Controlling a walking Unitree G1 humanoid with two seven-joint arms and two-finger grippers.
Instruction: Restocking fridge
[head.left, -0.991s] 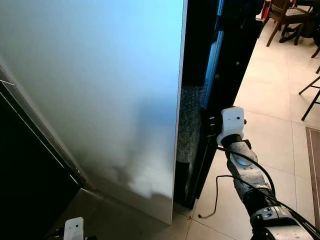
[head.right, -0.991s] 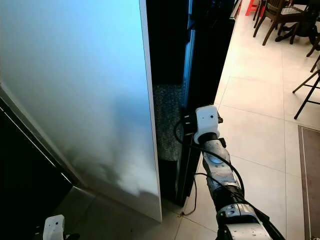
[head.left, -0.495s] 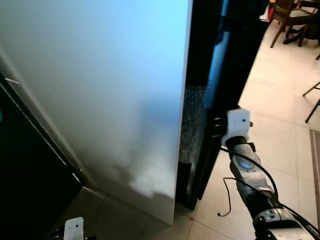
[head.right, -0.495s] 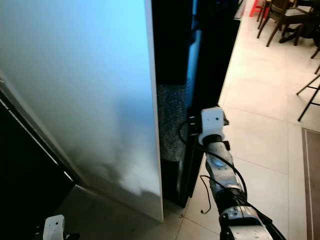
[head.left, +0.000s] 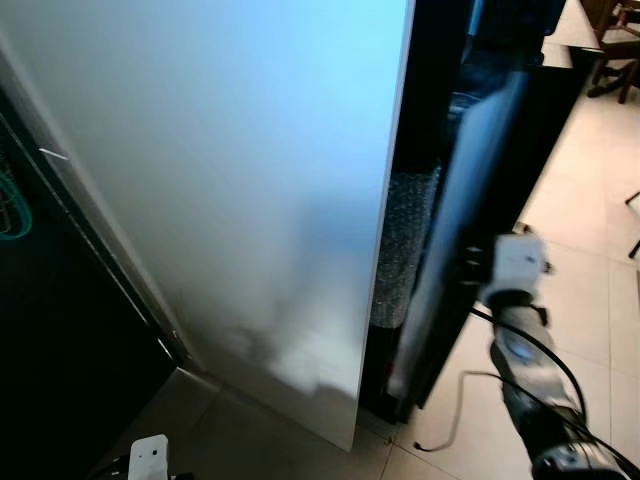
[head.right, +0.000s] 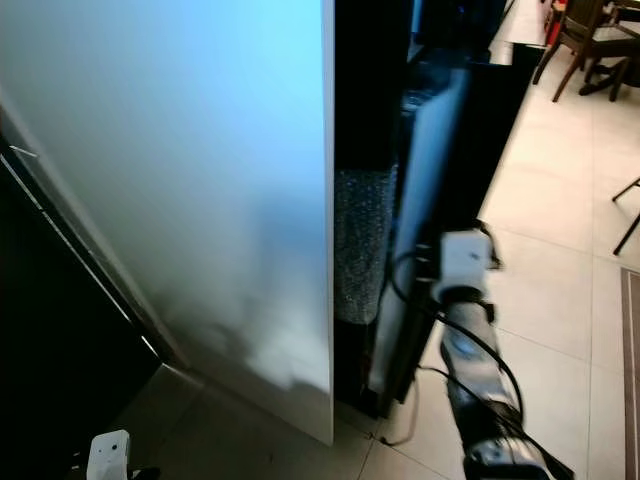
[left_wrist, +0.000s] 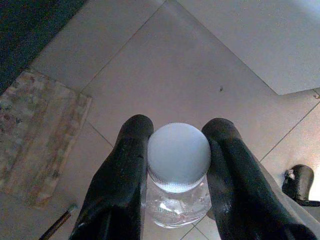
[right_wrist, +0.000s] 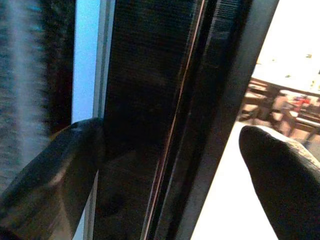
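A tall fridge stands before me, its white side panel (head.left: 230, 180) lit blue. Its dark door (head.left: 460, 230) hangs ajar on the right, over a dark gap with a bubbly textured surface (head.left: 405, 240) inside. My right gripper (head.left: 472, 268) is at the door's edge; in the right wrist view the right gripper (right_wrist: 175, 140) is open, one finger (right_wrist: 65, 165) against the door's inner face and the other finger (right_wrist: 280, 165) apart on the outer side. My left gripper (left_wrist: 177, 132) hangs low over the floor, shut on a clear bottle (left_wrist: 178, 200) with a white cap (left_wrist: 178, 155).
Pale floor tiles (head.left: 590, 200) stretch to the right, with dark wooden chairs (head.right: 585, 40) at the far end. A black cable (head.left: 440, 435) lies near the door's foot. A dark cabinet (head.left: 60, 350) stands at my left. Under the left arm lies a patterned mat (left_wrist: 35, 135).
The dark door has swung further out to the right, my right gripper going with its edge. The head view has shifted a little. The left arm stays low.
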